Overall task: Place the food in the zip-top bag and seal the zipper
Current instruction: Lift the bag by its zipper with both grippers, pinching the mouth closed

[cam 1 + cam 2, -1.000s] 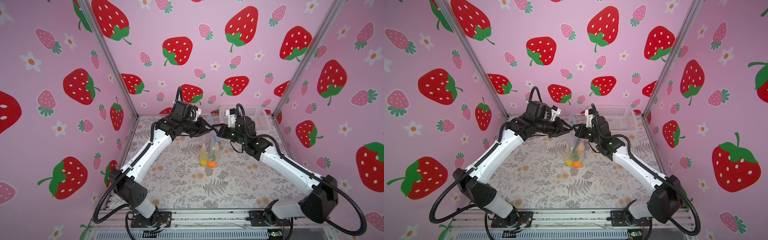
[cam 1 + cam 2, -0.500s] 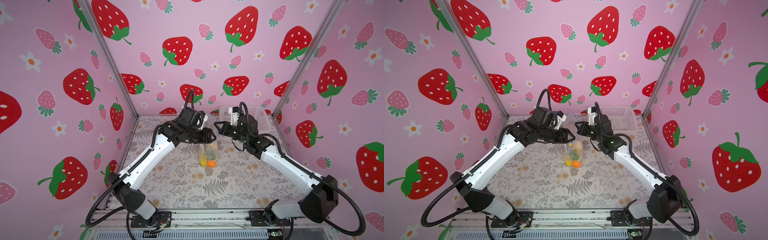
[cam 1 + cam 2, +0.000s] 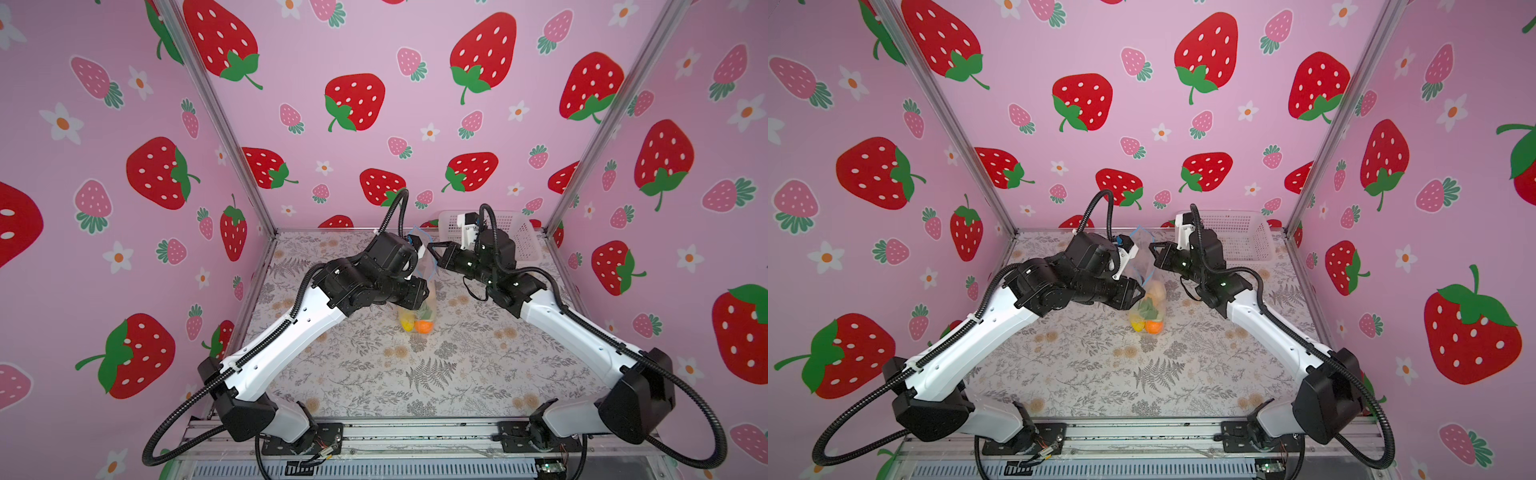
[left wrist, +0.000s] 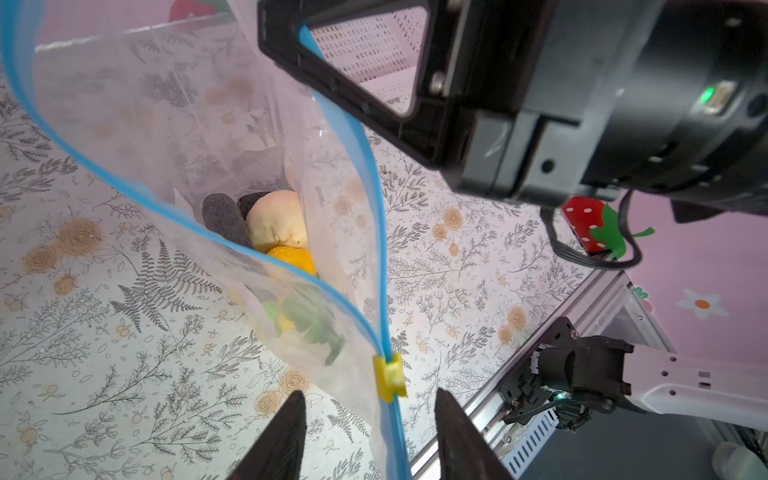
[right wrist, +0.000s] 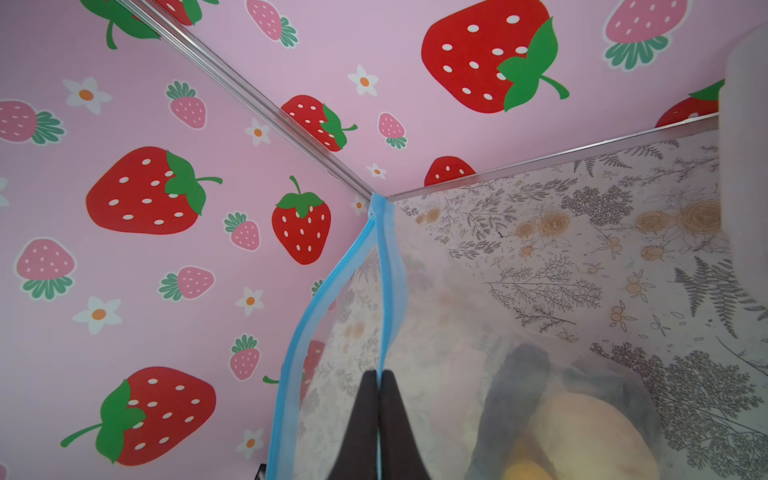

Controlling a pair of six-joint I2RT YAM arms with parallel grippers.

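1. The left gripper (image 4: 369,394) is partly open and holds nothing. The yellow slider (image 4: 389,377) sits right between its tips.
2. The bag (image 3: 424,266) hangs in the middle with its mouth open. The food (image 3: 417,324) sits at the bottom.
3. The right gripper (image 5: 379,372) is pinched tight on the zipper (image 5: 390,270) and holds the bag up.
4. The food looks packed, so zipping comes now. Next, I think, the left gripper must squeeze the slider and pull it along.

The hanging zip-top bag (image 3: 427,266) fills the narrow gap between the left gripper (image 4: 368,399) and the right gripper (image 5: 379,374). The white mesh basket (image 3: 525,241) blocks the back right corner. The floral mat (image 3: 415,374) in front of the bag lies bare.
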